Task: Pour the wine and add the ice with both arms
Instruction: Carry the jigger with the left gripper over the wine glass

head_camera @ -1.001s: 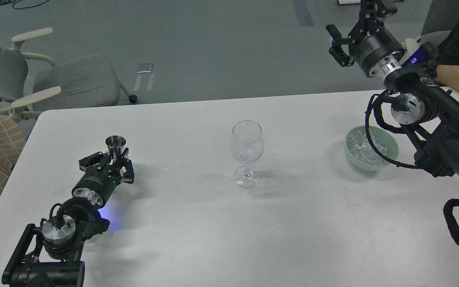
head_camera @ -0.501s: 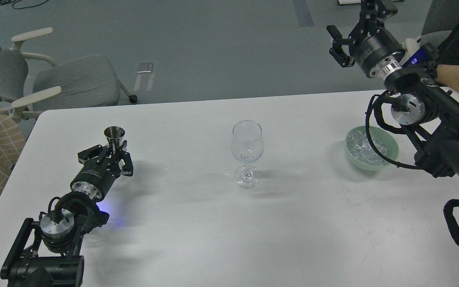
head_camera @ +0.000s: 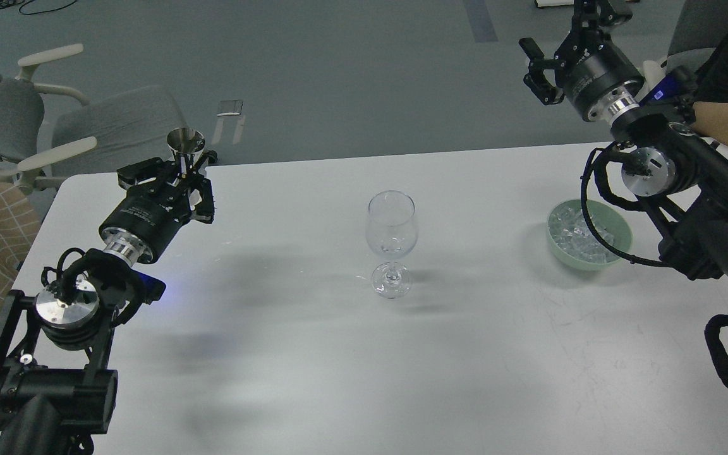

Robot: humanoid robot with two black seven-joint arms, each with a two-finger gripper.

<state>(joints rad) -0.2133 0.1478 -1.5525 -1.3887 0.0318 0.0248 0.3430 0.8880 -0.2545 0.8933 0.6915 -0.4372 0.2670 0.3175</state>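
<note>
While my left gripper (head_camera: 182, 180) clamps the steel jigger (head_camera: 186, 146) upright, my right gripper (head_camera: 567, 35) hangs spread wide beyond the ice (head_camera: 582, 237) bowl (head_camera: 619, 251).

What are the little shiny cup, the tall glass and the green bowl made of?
The little shiny cup looks like polished metal: silvery and mirror-like. The tall glass seems to be clear glass, since the table shows through it and it glints. The green bowl has a smooth, pale, matte look, maybe ceramic or plastic; the pictures cannot settle which.
</note>
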